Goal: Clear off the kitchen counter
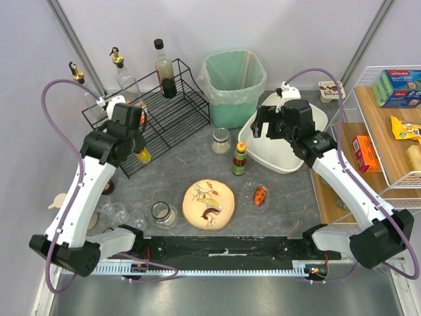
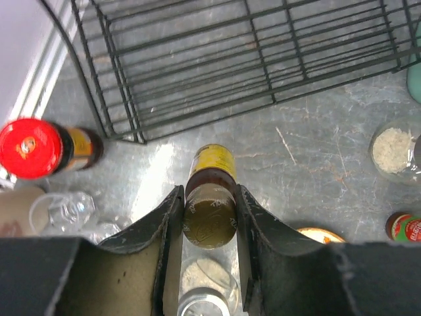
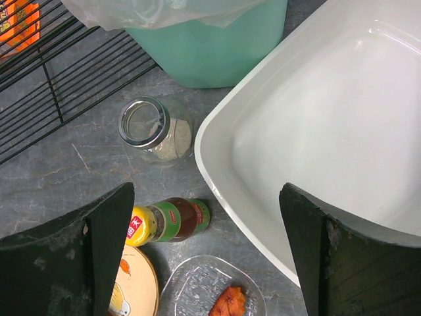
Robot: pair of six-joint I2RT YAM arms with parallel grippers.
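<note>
Just in front of the black wire rack (image 1: 172, 105), a yellow-labelled bottle (image 2: 212, 163) is pinched at its dark cap by the left gripper (image 2: 208, 194), over the kitchen counter (image 2: 316, 151) on which the rack is set. It is judged glass: stiff, smooth, breakable, best taken below the cap. Right of the rack, the right gripper (image 3: 207, 187) is spread wide.

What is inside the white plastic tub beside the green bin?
Nothing shows inside the white rectangular plastic tub: its visible floor is bare. A black finger of the right gripper covers one corner, so that part cannot be checked.
</note>
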